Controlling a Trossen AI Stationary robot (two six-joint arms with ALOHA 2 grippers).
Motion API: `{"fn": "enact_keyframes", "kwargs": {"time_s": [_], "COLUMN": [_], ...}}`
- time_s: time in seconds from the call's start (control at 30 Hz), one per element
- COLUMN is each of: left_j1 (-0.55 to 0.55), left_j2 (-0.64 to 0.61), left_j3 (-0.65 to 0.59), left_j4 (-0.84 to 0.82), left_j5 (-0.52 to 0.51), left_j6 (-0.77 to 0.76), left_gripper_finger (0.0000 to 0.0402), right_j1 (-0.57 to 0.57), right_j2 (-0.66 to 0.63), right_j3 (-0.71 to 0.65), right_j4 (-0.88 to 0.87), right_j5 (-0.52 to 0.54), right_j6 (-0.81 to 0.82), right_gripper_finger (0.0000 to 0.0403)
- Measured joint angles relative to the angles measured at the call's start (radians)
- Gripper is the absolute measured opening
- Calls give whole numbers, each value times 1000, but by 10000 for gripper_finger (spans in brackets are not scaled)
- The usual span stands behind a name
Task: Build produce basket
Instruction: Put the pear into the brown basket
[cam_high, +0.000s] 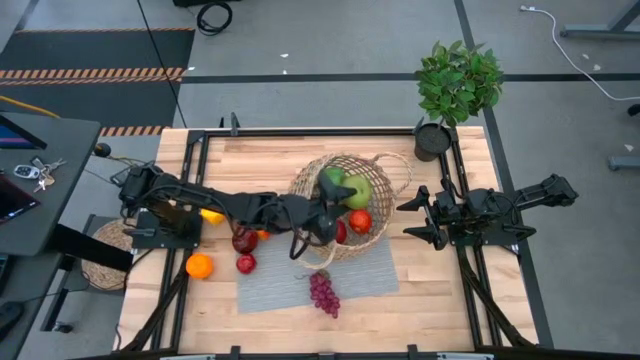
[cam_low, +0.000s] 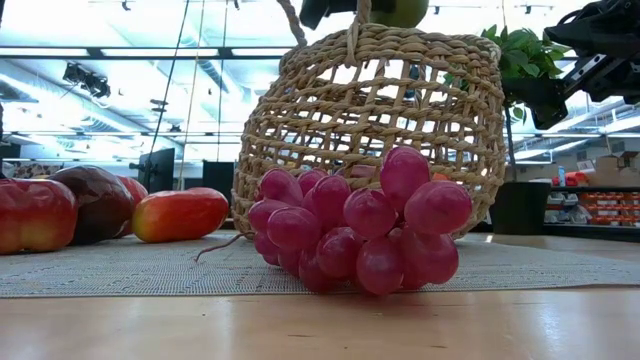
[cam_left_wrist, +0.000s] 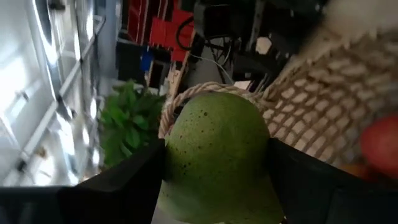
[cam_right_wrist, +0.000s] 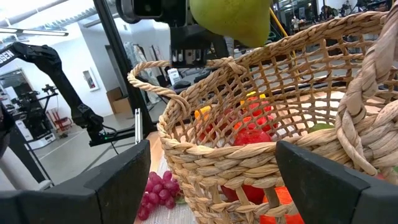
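The tan wicker basket (cam_high: 350, 205) stands tilted on the grey mat (cam_high: 300, 285) at mid-table, with red and orange produce (cam_right_wrist: 252, 127) inside. My left gripper (cam_high: 338, 197) reaches in from the left and is shut on a green pear (cam_high: 357, 190) above the basket's opening. The pear also shows in the right wrist view (cam_right_wrist: 233, 18). My right gripper (cam_high: 414, 218) is open just right of the basket, and the rim (cam_right_wrist: 217, 155) lies before its spread fingers; no touch shows. Purple grapes (cam_high: 323, 292) lie on the mat in front of the basket. My left gripper pinches the pear's two opposite sides (cam_left_wrist: 180, 155) between its two fingers (cam_left_wrist: 124, 180). The fingers come roughly level from the table's left. The pear is lifted clear, above the basket's rim (cam_low: 400, 10).
Two red apples (cam_high: 244, 240) (cam_high: 246, 263), an orange (cam_high: 199, 265) and a yellow piece (cam_high: 212, 214) lie left of the basket under my left arm. A potted plant (cam_high: 455, 85) stands at the far right corner. A flat woven mat (cam_high: 105, 255) lies off the table's left edge.
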Motion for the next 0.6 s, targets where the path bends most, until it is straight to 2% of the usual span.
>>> {"fn": "enact_keyframes", "kwargs": {"time_s": [0.17, 0.3, 0.4, 0.6], "left_j1": [-2, -7, -11, -13], "left_j2": [0, 0, 0, 0], "left_j3": [0, 0, 0, 0], "left_j4": [-20, -22, -23, -22], "left_j5": [1, 1, 1, 0], "left_j6": [260, 376, 421, 398], "left_gripper_finger": [270, 269, 270, 270], "right_j1": [0, 0, 0, 0], "right_j2": [0, 0, 0, 0], "right_j3": [0, 0, 0, 0], "right_j4": [0, 0, 0, 0], "right_j5": [0, 0, 0, 0], "right_j6": [0, 0, 0, 0], "right_gripper_finger": [348, 348, 348, 348]}}
